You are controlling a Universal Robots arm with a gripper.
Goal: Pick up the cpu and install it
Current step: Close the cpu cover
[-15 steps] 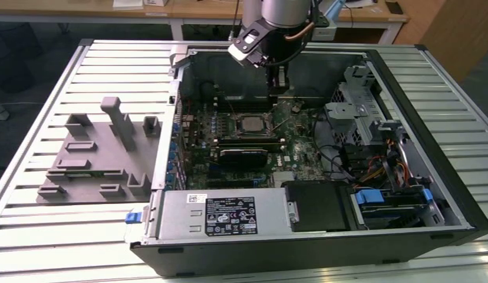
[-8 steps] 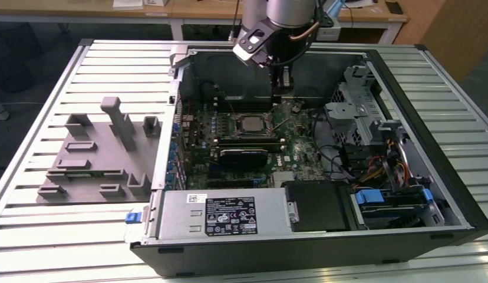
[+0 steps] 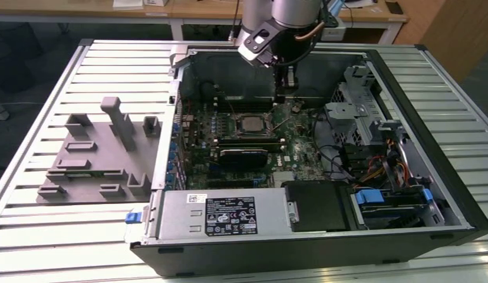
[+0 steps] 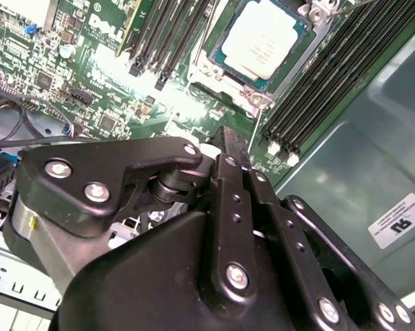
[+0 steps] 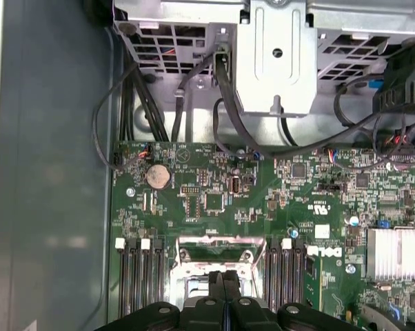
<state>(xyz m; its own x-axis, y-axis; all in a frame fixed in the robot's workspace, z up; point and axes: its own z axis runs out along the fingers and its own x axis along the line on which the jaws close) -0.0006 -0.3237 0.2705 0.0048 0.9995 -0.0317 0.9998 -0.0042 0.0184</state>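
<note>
The cpu (image 4: 266, 38) lies flat with its pale metal plate up, inside the socket frame (image 5: 214, 243) on the motherboard (image 3: 307, 162). That is the place the task means for it, so I judge the seating done or nearly so. In the exterior view it sits near the middle of the open computer case (image 3: 456, 194). The gripper (image 3: 283, 88) hangs over the board at about one o'clock from it, clearly apart from the chip. Both wrist views show the fingers (image 5: 216, 286) pressed together with nothing between them, which fits an arm that carries no load and has no reason to spread. At nine o'clock from the case a grey fixture (image 3: 95, 156) rests on the slatted table (image 3: 39, 88). Its upright blocks and recesses look made for parking parts within the arm's reach. Several things are hard to settle. In the first wrist view the joined fingers stand in front of the socket's middle, so the chip there is largely covered. A thin lever (image 4: 257, 127) slants beside the socket in the second wrist view, but I cannot tell whether it is latched — nor whether any retaining plate is down over the chip. The contacts beneath the chip are hidden, and the arm itself is cut off at the twelve o'clock edge of the exterior view.
</note>
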